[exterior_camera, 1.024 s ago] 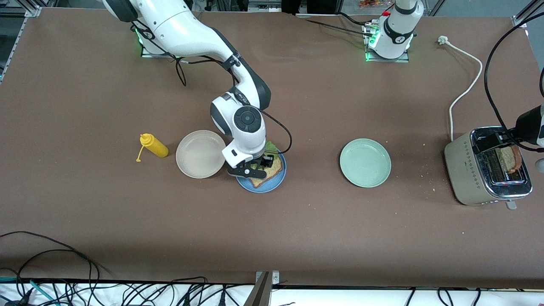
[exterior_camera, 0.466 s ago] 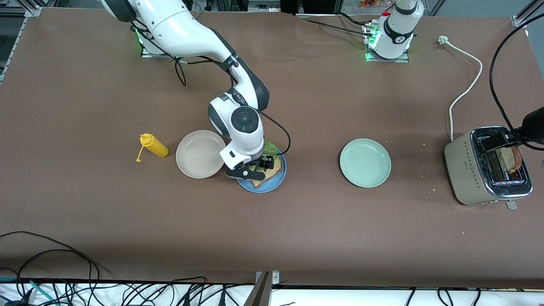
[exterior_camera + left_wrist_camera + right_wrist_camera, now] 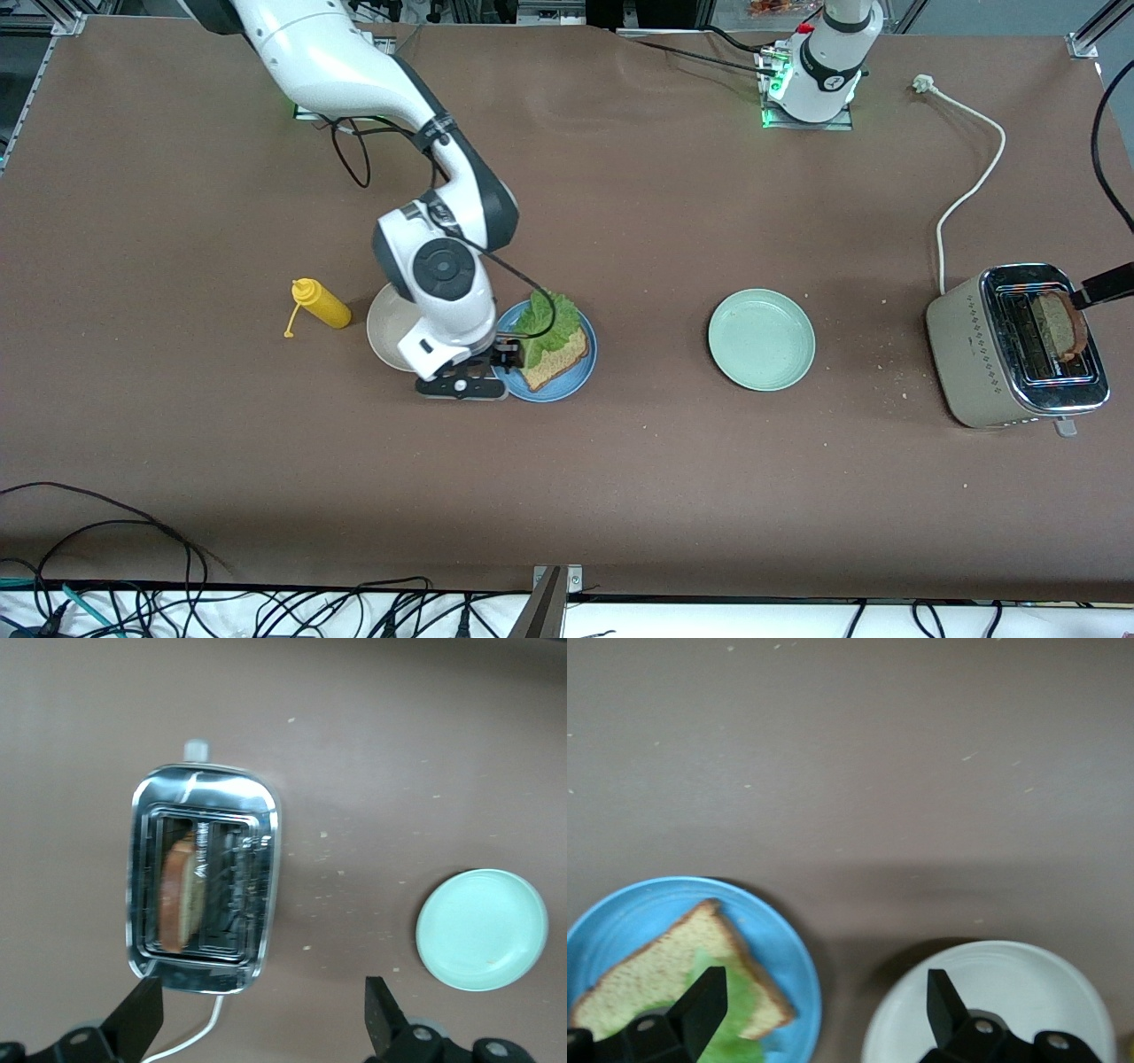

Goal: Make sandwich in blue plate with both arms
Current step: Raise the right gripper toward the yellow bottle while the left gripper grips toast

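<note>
Your left pincer (image 3: 264, 1020) hangs spread and empty over the toaster's (image 3: 1017, 346) brown bread slice (image 3: 180, 895): light, crumbly, so grip its top crust gently. Your right pincer (image 3: 824, 1014), also released, sits over the table between the round blue plate (image 3: 576, 377) and beige plate (image 3: 1028, 979); that blue plate holds bread and lettuce (image 3: 547, 321).

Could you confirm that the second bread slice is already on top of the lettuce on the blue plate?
Not quite: the lettuce on the blue plate is uncovered, lying on one bread slice. The other slice stands in the toaster, as the front view shows.
</note>
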You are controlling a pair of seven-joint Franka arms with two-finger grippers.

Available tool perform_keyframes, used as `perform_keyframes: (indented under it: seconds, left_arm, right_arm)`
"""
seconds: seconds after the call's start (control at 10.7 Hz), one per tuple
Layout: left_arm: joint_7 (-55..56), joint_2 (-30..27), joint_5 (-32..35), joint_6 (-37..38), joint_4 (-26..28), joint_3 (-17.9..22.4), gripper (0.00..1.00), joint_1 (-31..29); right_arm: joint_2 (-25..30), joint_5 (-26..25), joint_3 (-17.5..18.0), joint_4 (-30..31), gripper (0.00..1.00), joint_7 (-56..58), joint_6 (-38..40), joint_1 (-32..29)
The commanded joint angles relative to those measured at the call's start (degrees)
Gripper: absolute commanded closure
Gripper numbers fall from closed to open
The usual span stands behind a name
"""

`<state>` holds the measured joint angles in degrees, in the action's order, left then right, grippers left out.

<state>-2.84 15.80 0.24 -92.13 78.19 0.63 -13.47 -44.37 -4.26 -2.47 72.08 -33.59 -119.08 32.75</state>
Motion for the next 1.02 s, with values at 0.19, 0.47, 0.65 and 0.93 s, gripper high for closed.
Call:
perform_keyframes:
  seconds: [0.19,0.47,0.65,0.93]
  left_arm:
    - [-2.08,6.16,6.97,-6.81,-0.14,-0.45,0.00,-3.65]
    - [-6.47,10.47,6.97,-9.64,-0.23,-0.45,0.00,-5.25]
    - [-7.00,11.36,7.67,-9.30,0.47,-0.54,0.02,-5.87]
    - [-6.83,11.53,7.67,-6.84,1.88,-0.54,0.09,-5.78]
  right_arm:
    - [3.24,0.22,0.80,-6.24,0.00,17.30,16.13,-6.73]
    - [6.22,0.30,0.80,-6.78,0.00,26.52,21.42,-10.41]
    - [8.33,1.96,0.80,-6.78,0.00,35.05,24.67,-12.53]
    - [12.10,3.55,0.10,-6.78,0.00,40.61,30.55,-14.47]
